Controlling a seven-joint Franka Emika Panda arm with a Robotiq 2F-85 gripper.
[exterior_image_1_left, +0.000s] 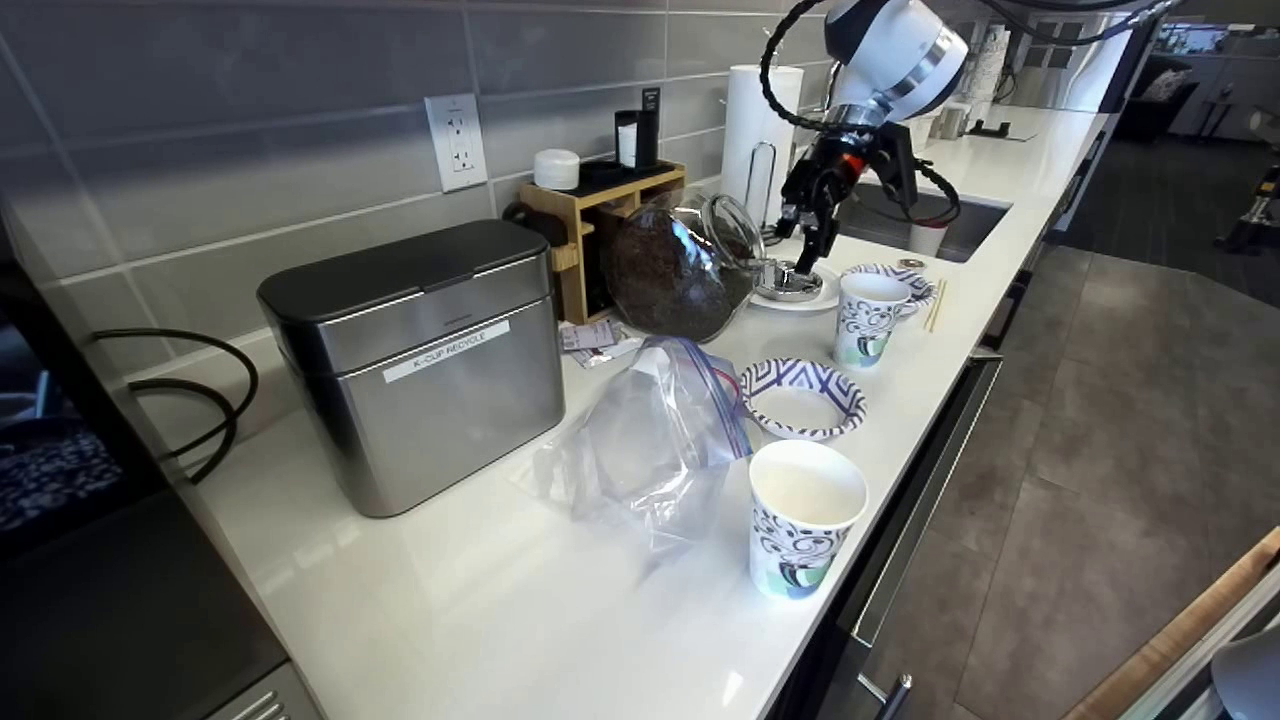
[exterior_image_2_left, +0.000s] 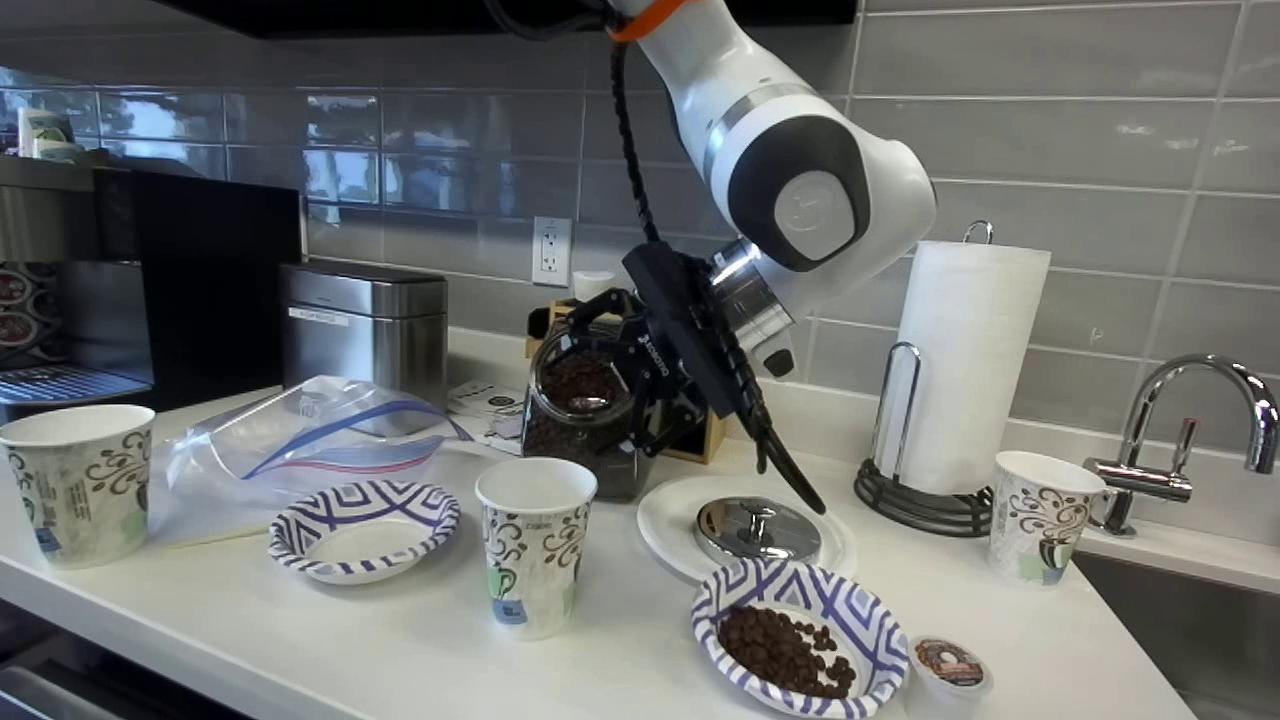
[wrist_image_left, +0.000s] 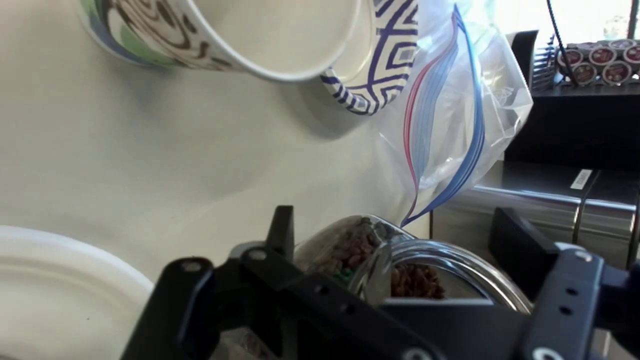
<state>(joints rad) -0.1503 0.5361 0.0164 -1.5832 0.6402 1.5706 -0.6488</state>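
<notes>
My gripper (wrist_image_left: 399, 232) is open and empty, fingers spread either side of the glass jar's mouth in the wrist view. It also shows in both exterior views (exterior_image_1_left: 800, 245) (exterior_image_2_left: 612, 392). The glass jar (exterior_image_2_left: 570, 440) is tilted, lidless and filled with dark coffee beans; whether a finger touches it I cannot tell. A silver lid (exterior_image_2_left: 757, 530) lies on a white plate (exterior_image_2_left: 660, 545). A patterned paper bowl (exterior_image_2_left: 868, 615) holds coffee beans (exterior_image_2_left: 775, 650). Another patterned bowl (exterior_image_2_left: 365, 540) is empty, near a paper cup (exterior_image_2_left: 537, 550) and a clear zip bag (exterior_image_1_left: 650, 440).
A steel bin (exterior_image_1_left: 450, 380) and wooden organizer (exterior_image_1_left: 570, 225) stand by the wall. A paper towel roll (exterior_image_2_left: 970, 370), faucet (exterior_image_2_left: 1150, 480) and sink (exterior_image_2_left: 1190, 620) are at one end. More cups (exterior_image_2_left: 85, 490) (exterior_image_2_left: 1043, 515), a coffee pod (exterior_image_2_left: 950, 665) and thin sticks (exterior_image_1_left: 936, 305) lie about.
</notes>
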